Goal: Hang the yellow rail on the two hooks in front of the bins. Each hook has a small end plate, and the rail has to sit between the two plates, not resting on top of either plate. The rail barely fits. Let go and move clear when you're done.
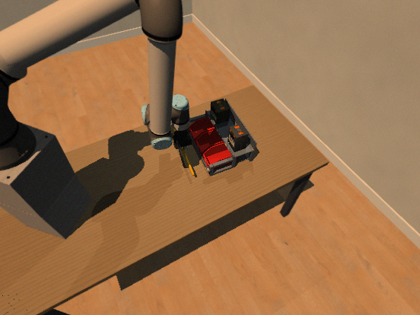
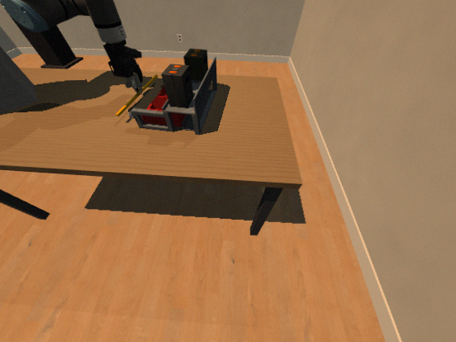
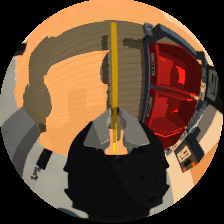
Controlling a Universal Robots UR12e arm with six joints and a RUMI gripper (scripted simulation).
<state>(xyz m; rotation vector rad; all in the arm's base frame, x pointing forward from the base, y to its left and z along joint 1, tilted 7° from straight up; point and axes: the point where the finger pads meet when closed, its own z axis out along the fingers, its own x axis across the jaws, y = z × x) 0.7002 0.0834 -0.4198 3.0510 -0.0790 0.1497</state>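
Wrist view: gripper [image 1: 182,144] [image 2: 137,89] [image 3: 114,108] fingers pinch the yellow rail [image 1: 192,170] [image 2: 126,107] [image 3: 114,65], which extends toward 12 o'clock. Red bins [image 1: 219,151] [image 2: 158,102] [image 3: 169,113] lie at 2 o'clock; visible hook [image 3: 148,31] at 1 o'clock, rail beside it, unhung.

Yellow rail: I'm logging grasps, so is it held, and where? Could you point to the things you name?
The yellow rail [image 1: 192,170] [image 2: 127,104] [image 3: 114,65] is held between the jaws, partway along its length.
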